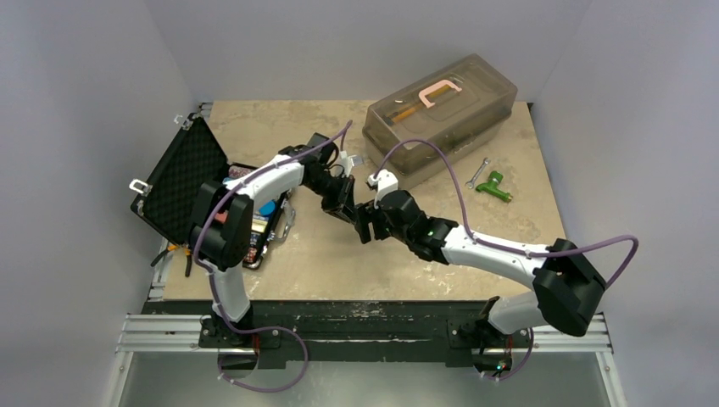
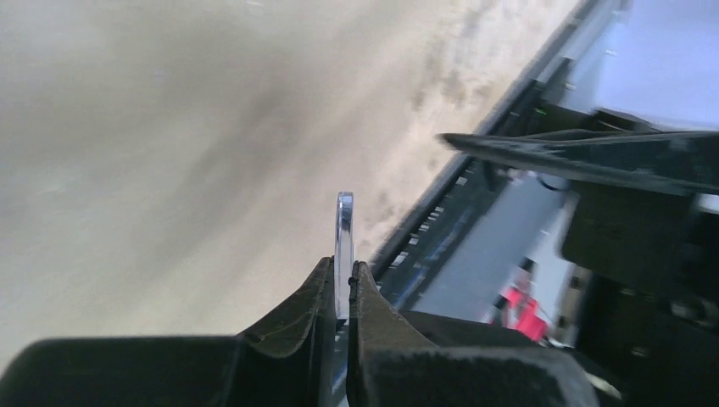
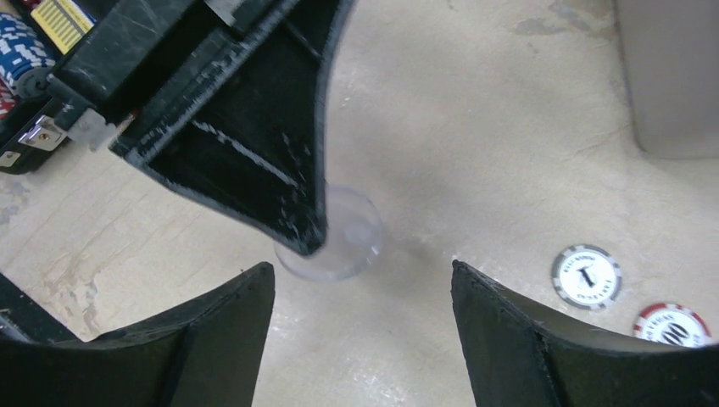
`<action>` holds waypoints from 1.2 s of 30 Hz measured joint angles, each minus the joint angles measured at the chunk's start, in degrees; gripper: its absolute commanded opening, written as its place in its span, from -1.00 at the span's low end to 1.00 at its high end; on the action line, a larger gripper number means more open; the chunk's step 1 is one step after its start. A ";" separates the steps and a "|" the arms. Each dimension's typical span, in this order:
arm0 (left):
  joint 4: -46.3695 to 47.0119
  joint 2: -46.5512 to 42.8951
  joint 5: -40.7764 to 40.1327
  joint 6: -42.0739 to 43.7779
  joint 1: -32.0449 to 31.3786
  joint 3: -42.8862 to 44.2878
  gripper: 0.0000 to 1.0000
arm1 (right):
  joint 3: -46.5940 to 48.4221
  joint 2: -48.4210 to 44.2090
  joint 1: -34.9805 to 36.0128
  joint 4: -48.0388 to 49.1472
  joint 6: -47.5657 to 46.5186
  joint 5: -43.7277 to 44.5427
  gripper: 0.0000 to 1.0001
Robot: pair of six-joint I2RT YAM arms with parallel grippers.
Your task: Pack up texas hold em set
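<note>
The black briefcase [image 1: 182,174] stands open at the table's left, foam lid up, with rows of chips [image 1: 254,233] in its base. My left gripper [image 1: 348,212] is over the table's middle, shut on a clear round disc [image 2: 343,237] held on edge. The right wrist view shows that disc [image 3: 352,233] under a left finger [image 3: 254,144]. My right gripper [image 1: 364,227] is open and empty, facing the left one, its jaws [image 3: 363,280] wide just below the disc. A white chip [image 3: 586,275] and a red-and-white chip [image 3: 674,325] lie loose on the table.
A translucent grey tub [image 1: 475,93] with a pink handle [image 1: 439,91] stands at the back right. A green-handled tool [image 1: 493,188] and a wrench [image 1: 476,172] lie in front of it. A corner of the case with a latch [image 3: 30,136] shows at the right wrist view's top left.
</note>
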 measured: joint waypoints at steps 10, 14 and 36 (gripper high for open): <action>-9.55 -12.00 -26.56 12.02 0.76 0.72 -1.00 | -2.12 -9.42 0.00 -7.13 1.27 7.23 0.49; -11.56 -16.87 -34.18 14.91 2.12 -1.16 -1.00 | -5.05 -11.69 0.00 -10.43 0.92 9.27 0.50; -15.58 -19.63 -49.96 15.52 24.94 -11.69 -1.00 | -8.83 -20.70 0.00 -12.85 0.22 10.05 0.51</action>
